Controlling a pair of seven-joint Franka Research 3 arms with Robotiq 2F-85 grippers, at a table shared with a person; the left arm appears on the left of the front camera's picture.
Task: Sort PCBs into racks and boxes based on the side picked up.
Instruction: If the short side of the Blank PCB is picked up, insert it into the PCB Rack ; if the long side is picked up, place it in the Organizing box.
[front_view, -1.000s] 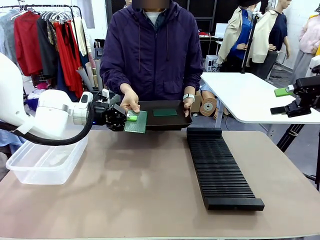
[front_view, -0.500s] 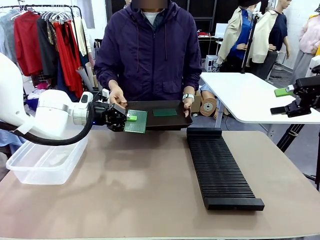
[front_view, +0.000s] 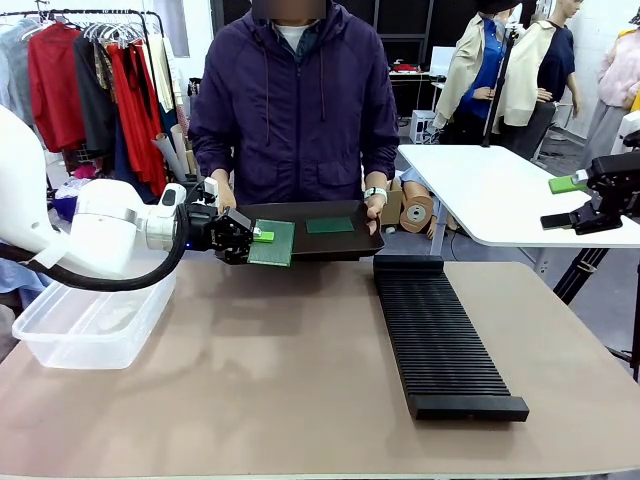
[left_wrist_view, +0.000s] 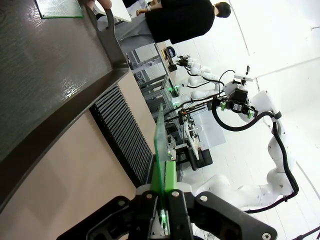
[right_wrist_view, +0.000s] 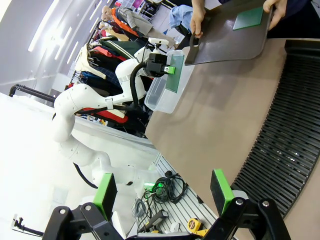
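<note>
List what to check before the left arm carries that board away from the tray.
1. Left claw shut on the PCB: ok.
2. Person's hand off the held PCB and on the tray rim: ok.
3. Held PCB lifted clear of the tray: cannot tell.
4. Which PCB face is up: cannot tell.
5. Route to the tub and the rack unobstructed: ok.
6. Right claw open, off to the side: ok.

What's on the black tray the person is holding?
One green PCB lies flat on the tray. A second PCB, in the left gripper, hides the tray's near left corner.
</note>
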